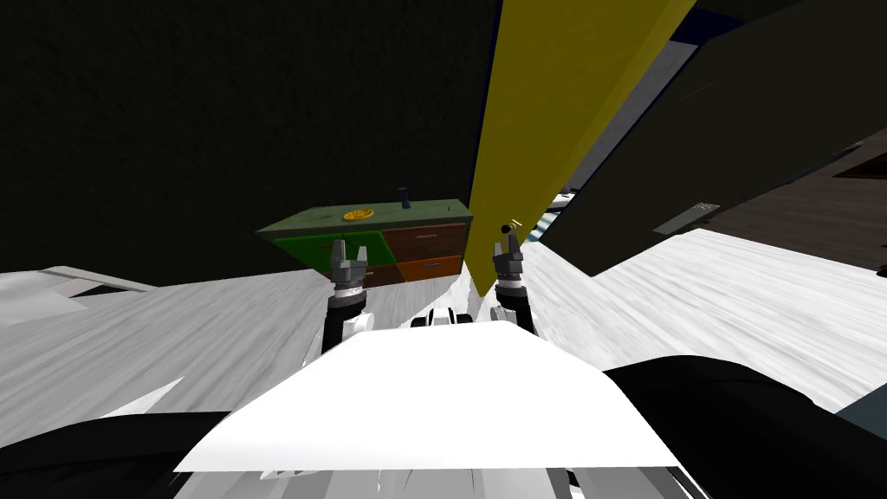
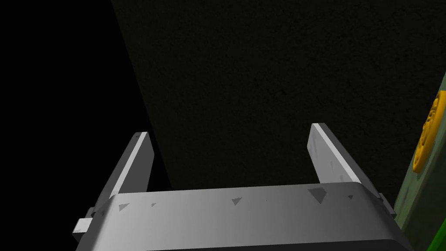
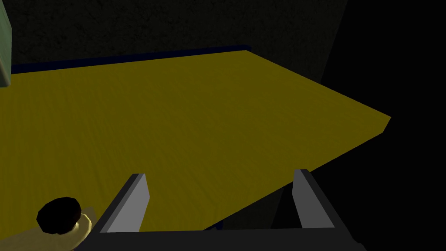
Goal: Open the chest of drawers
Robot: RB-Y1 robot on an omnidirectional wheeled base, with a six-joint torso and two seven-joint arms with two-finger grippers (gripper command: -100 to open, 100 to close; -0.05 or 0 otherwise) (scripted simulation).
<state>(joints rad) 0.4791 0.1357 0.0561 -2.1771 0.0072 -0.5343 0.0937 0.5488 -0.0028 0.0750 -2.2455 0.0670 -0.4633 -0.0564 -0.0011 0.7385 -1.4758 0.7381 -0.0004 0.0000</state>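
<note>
The left claw stands wide open with nothing between its fingers. Beyond them lies a dark wall, with a black area to one side. At the edge of the left wrist view a sliver of the chest of drawers is cut off, along with part of the yellow disc lying on its top. In the head view this claw is raised in front of the chest's green front. It covers part of that front, and it seems short of touching, though the angle leaves that uncertain. The brown and orange drawer fronts beside it look shut. A small dark object on the chest's top is too small to name. The right claw is equally wide open and empty. It points at a yellow door, with the door's black knob just beside one finger and not between the two. In the head view this claw is near the door's lower edge, just right of the chest, over a pale floor.
</note>
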